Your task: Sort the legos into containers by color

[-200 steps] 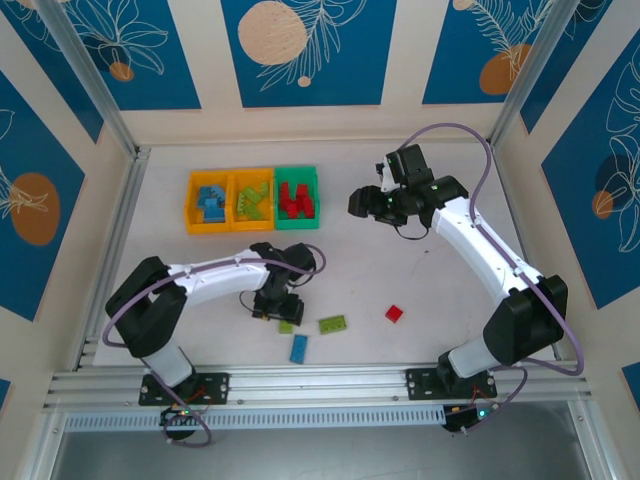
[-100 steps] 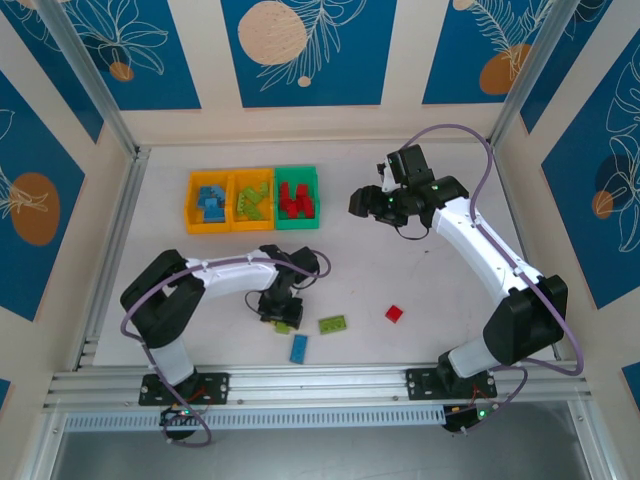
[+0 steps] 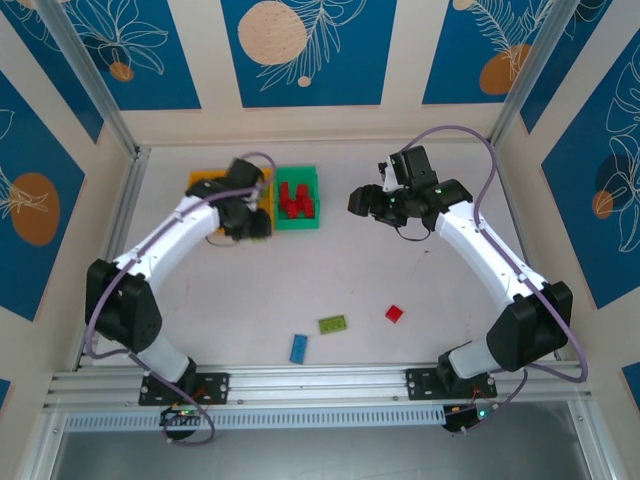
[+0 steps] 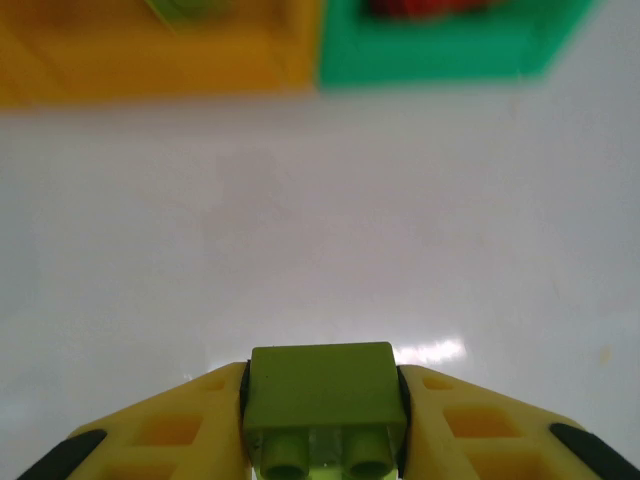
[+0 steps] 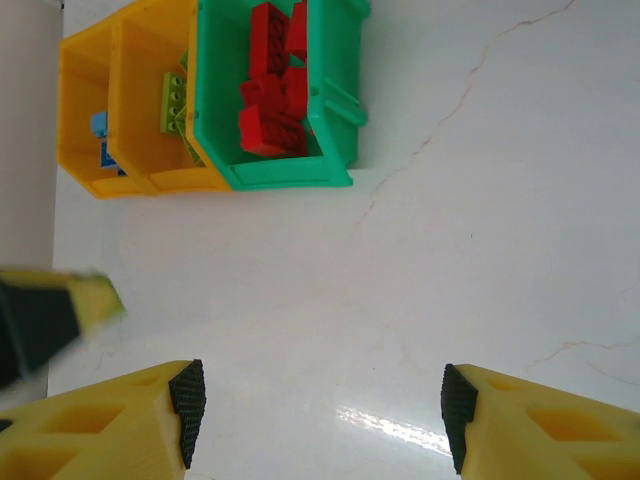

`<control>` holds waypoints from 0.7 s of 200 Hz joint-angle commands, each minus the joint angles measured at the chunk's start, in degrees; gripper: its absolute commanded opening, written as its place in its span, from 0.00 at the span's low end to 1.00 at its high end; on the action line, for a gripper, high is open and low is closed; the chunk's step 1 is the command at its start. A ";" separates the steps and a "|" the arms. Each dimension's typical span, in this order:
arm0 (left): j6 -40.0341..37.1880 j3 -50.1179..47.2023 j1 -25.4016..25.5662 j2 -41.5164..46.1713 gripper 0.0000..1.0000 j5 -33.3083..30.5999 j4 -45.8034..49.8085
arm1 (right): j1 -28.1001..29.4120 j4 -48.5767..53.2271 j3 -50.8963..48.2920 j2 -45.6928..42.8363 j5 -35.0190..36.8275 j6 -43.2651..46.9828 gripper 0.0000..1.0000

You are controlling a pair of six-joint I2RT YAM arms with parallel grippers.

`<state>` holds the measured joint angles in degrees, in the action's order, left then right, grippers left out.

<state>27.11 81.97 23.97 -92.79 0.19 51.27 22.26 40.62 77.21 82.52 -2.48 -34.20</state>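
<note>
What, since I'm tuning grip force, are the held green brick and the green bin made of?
The green brick: likely hard plastic, smooth satin faces, crisp moulded studs. The green bin: probably plastic too, thin uniform-coloured walls, slight sheen.

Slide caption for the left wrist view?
Left gripper holds a lime green lego short of the orange-yellow bin and green bin.

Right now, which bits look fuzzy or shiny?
Left wrist view: the bins at the top are out of focus, the lime brick in the left claw is sharp, with glare on the table just behind it. Top external view: the left arm is motion-smeared at its wrist. Right wrist view: sharp bins, a shiny streak near the bottom.
</note>
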 commanded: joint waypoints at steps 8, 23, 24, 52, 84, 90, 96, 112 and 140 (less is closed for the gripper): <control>-4.41 8.40 -5.73 -7.93 0.35 -3.34 -2.40 | 0.16 -1.03 -0.57 -0.78 -1.87 -1.04 0.67; -5.05 14.21 -7.77 -13.62 0.36 -3.78 -2.63 | 0.15 -0.54 -0.50 -0.56 -1.99 -0.87 0.67; -5.05 14.76 -7.92 -14.16 0.36 -3.78 -2.42 | 0.15 -0.45 -0.45 -0.50 -1.95 -0.78 0.67; -4.53 22.62 -10.05 -21.81 0.44 -2.28 -1.81 | 0.41 2.51 0.34 0.02 -1.84 0.68 0.67; -5.16 25.12 -10.52 -22.80 0.62 -0.47 -2.58 | 1.07 3.89 -0.41 -0.69 -2.75 1.15 0.67; -5.15 24.74 -10.51 -21.92 0.62 -0.25 -2.71 | 1.41 4.10 -0.46 -0.86 -2.95 1.15 0.68; -5.14 24.15 -10.52 -20.99 0.62 -0.01 -3.03 | 1.91 4.30 -0.68 -0.95 -2.97 1.14 0.68; -5.39 21.96 -10.47 -17.01 0.63 1.31 -3.86 | 3.96 4.55 -1.62 -1.39 -2.49 1.06 0.70; -7.77 15.36 -10.10 -7.19 0.63 3.99 -7.30 | 9.49 6.38 -3.61 -1.33 1.29 0.12 0.74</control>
<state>22.13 100.92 14.04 -110.34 0.60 46.39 27.57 43.40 75.46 82.46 -3.07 -33.85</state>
